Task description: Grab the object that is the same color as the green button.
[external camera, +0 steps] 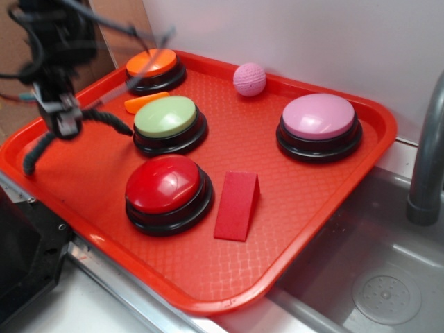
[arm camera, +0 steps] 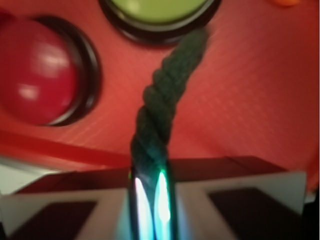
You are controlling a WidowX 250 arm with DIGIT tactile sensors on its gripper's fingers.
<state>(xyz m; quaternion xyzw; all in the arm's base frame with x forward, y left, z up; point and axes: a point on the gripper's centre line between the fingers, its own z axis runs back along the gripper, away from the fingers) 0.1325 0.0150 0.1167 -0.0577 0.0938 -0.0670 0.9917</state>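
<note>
The dark green twisted rope (external camera: 104, 121) hangs from my gripper (external camera: 67, 123) above the left part of the red tray (external camera: 291, 222), one end drooping left (external camera: 31, 161), the other pointing toward the green button (external camera: 166, 116). My gripper is shut on the rope's middle. In the wrist view the rope (arm camera: 160, 105) runs up from between my shut fingers (arm camera: 150, 200) toward the green button (arm camera: 157, 10).
Red button (external camera: 165, 184), orange button (external camera: 152, 64), pink button (external camera: 319, 118), pink ball (external camera: 249, 78), red wedge (external camera: 237, 205) and a small orange piece (external camera: 144, 102) lie on the tray. A sink (external camera: 368, 277) and grey faucet pipe (external camera: 430, 159) stand to the right.
</note>
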